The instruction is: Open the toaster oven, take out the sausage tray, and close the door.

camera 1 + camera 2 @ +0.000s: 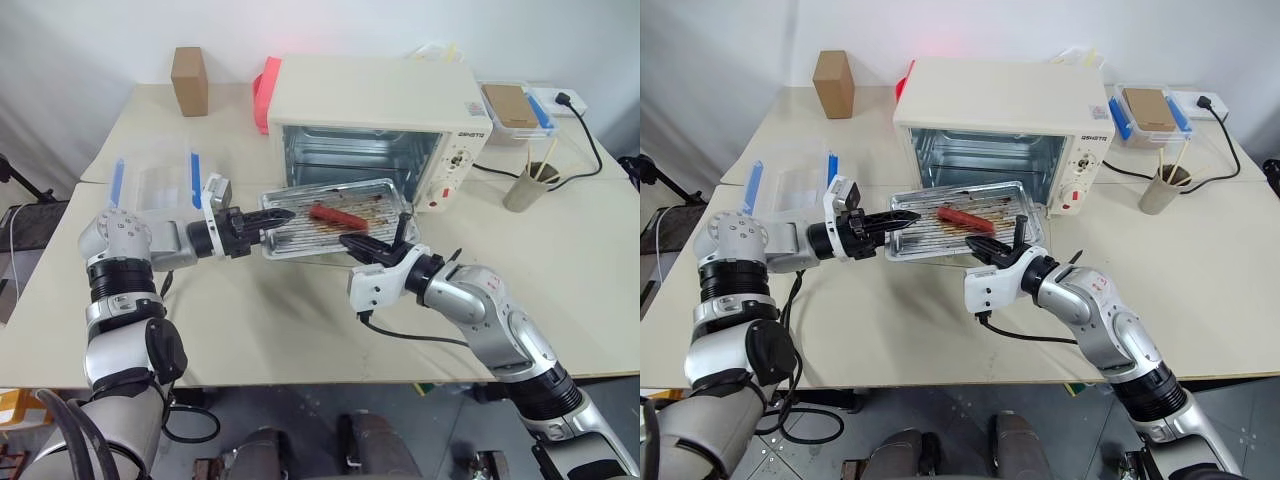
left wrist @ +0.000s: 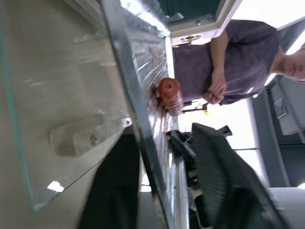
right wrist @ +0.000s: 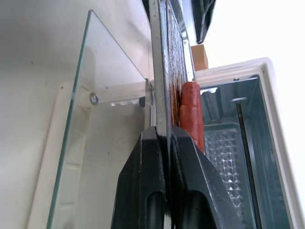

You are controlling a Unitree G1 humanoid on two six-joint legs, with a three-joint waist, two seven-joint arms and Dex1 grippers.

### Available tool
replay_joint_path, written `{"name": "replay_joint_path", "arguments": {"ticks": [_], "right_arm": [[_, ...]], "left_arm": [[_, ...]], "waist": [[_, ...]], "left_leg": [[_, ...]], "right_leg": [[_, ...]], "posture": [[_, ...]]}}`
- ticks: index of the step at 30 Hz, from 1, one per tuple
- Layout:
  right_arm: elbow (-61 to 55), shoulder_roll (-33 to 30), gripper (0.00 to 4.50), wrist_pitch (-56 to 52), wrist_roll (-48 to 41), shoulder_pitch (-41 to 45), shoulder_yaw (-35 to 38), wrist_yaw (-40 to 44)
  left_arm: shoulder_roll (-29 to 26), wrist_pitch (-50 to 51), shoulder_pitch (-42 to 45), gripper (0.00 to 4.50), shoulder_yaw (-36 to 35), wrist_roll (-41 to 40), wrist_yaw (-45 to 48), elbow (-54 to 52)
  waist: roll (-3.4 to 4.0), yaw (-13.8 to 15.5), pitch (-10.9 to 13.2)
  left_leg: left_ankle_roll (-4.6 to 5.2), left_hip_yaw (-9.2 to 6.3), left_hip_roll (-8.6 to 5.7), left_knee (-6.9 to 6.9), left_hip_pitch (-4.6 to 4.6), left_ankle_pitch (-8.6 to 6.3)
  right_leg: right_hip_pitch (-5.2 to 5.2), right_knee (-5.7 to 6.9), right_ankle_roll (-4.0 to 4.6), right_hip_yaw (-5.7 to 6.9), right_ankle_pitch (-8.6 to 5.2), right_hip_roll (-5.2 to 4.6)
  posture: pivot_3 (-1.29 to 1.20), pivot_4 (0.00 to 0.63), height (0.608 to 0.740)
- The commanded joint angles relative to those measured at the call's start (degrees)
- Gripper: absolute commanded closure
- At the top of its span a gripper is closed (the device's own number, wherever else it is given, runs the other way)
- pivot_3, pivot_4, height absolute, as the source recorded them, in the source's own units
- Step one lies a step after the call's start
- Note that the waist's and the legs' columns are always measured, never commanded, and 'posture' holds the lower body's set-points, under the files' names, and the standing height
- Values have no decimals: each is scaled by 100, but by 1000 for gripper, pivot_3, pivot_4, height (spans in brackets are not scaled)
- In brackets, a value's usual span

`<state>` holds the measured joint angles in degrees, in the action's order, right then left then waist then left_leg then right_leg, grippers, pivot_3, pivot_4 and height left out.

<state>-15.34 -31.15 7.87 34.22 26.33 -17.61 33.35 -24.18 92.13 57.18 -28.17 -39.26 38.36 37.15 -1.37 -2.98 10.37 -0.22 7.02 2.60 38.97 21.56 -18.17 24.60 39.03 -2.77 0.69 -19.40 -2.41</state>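
Note:
The cream-white toaster oven (image 1: 370, 95) stands open, its cavity bare. Its glass door (image 3: 105, 157) lies folded down flat. Just above the door hangs the silver sausage tray (image 1: 290, 238) with one red sausage (image 1: 338, 215) on it. My right gripper (image 1: 365, 243) is shut on the tray's near rim, fingers (image 3: 147, 181) pinched tight on the metal. My left gripper (image 1: 283, 215) reaches in level from the left and straddles the tray's left rim. It is open, with a gap between one finger (image 2: 224, 181) and the rim.
A clear plastic box with blue clasps (image 1: 155, 180) sits left of the oven, a cardboard block (image 1: 189, 80) behind it. At the right are a cup of sticks (image 1: 528, 185), a lidded box (image 1: 510, 105) and a black cable (image 1: 590, 140). A person (image 2: 228, 62) stands beyond the table.

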Motion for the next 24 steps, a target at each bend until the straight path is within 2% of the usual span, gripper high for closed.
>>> {"name": "replay_joint_path", "arguments": {"ticks": [1, 2, 6, 9, 12, 14, 16, 18, 20, 22, 24], "right_arm": [[-118, 2, 4456, 136, -184, 47, 94, -17], [-115, -7, 4456, 142, -212, 38, 96, 9], [-148, 47, 4456, 76, -607, -50, 199, 166], [-220, 97, 3742, -62, -861, -130, 262, 281], [-319, -3, 2776, 197, -1083, -167, 267, 312], [-445, -179, 2128, 332, -1375, -342, 279, 511], [-467, -488, 1468, 621, -1832, -752, 666, 576], [-386, -691, 1468, 637, -2655, -1259, 1244, 746], [-101, -956, 1468, 1647, -3105, -1504, 1508, 847], [138, -1190, 1877, 2078, -3445, -1761, 1609, 1108], [546, -1245, 2350, 2018, -3730, -1960, 1921, 1094]], "left_arm": [[25, 37, 4, 4236, -137, -488, -184, 155], [14, 37, 6, 4481, -139, -594, -249, 226], [-144, 37, 44, 4481, -101, -1050, -635, 810], [-332, 37, 19, 4500, 126, -1518, -854, 1159], [-552, 37, -66, 4500, 205, -2022, -1040, 1366], [-748, 37, -221, 4500, 307, -2402, -1188, 1426], [-1101, 37, -694, 4500, 490, -3061, -1234, 1141], [-1436, 37, -1241, 4500, 382, -3620, -1365, 798], [-1623, 37, -1635, 4500, -50, -3999, -1622, 720], [-1757, 37, -2056, 4500, -262, -4430, -1856, 524], [-1849, 37, -2589, 4500, -542, -4948, -2163, 253]], "waist": [[0, -1, 0], [0, -2, 0], [0, -4, 0], [0, -5, 0], [-1, -11, 0], [-1, -12, 0], [0, -13, 0], [-1, -19, 0], [-9, -11, 5], [-12, -1, 7], [-16, 2, 4]], "left_leg": [[0, 0, 0, 0, 0, 0], [0, 0, 0, 0, -1, 0], [-1, 1, 0, 0, -5, 0], [-1, 1, 0, 0, -5, -1], [-1, 1, 0, 1, -5, -1], [-2, 1, 1, 0, -6, -1], [-5, -1, 1, -1, -9, -3], [-9, -1, 1, -4, -15, -7], [-8, -4, 4, -5, -16, -7], [-7, -7, 4, 3, -17, -7], [-7, -14, 4, 1, -35, -7]], "right_leg": [[0, 1, 0, 0, 0, 0], [0, 1, 0, 0, 0, 0], [-1, 3, 0, 0, 0, 0], [0, 4, 0, 0, 0, 0], [0, 5, 0, 0, 0, -1], [0, 7, 0, 0, 0, 0], [-1, 8, 0, 0, 0, -1], [-5, 7, 0, -2, 0, -1], [-8, 4, 0, -3, 0, -2], [-14, 5, 2, -1, -1, -3], [-35, 1, 5, 3, -3, -3]], "posture": [[0, 150, 740], [0, 150, 740], [0, 150, 740], [0, 150, 740], [0, 150, 740], [0, 150, 740], [0, 150, 740], [0, 150, 740], [0, 150, 740], [0, 150, 740], [0, 150, 740]]}}
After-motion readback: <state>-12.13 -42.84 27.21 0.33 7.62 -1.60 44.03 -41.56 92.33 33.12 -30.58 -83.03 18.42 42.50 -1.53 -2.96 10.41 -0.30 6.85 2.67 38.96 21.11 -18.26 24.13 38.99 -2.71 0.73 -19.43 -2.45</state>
